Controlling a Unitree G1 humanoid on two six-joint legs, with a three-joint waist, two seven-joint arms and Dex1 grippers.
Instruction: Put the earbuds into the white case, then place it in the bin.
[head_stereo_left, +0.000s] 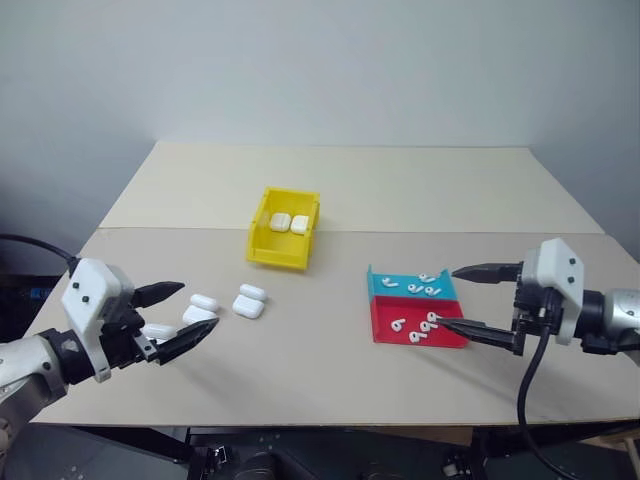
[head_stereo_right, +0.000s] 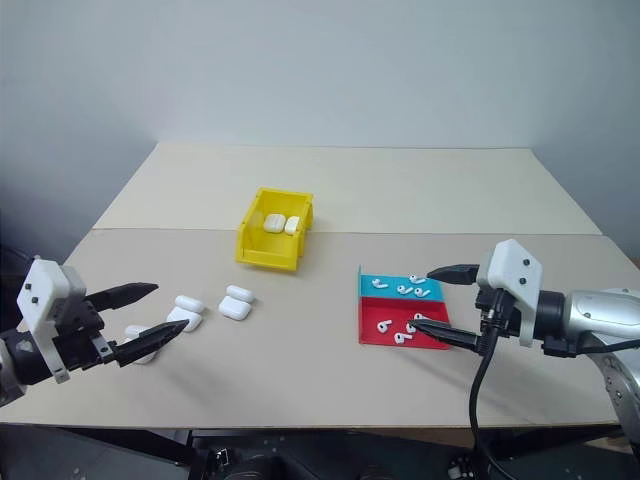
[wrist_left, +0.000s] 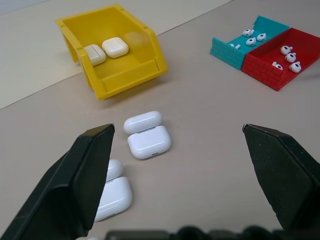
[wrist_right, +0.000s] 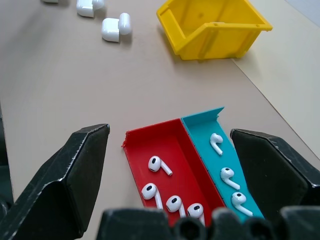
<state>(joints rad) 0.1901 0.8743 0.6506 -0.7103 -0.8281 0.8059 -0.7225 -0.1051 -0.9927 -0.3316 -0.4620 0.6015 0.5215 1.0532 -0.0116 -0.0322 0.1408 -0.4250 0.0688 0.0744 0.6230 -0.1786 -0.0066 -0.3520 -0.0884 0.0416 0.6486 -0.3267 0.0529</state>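
Over the surface (head_stereo_left: 330, 360), both jaws gape empty: the right gripper (head_stereo_left: 478, 301) beside the earbuds (wrist_right: 160, 165) in the red-and-blue tray (head_stereo_left: 385, 320), the left gripper (head_stereo_left: 175, 314) by an open white case (wrist_left: 148, 141). Pinch 1 earbud's stem gently; the bin (head_stereo_left: 262, 250) waits beyond.

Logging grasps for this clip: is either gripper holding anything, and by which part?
Nothing is held. The left gripper and right gripper are both open and empty.

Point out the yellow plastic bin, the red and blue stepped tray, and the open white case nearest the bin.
Yellow plastic open-topped bin (head_stereo_left: 276, 252), left eye view, front wall.
Red and blue stepped tray (head_stereo_left: 448, 339), left eye view, red section's bare floor.
Open glossy white earbud case (wrist_left: 148, 141), left wrist view, base half.
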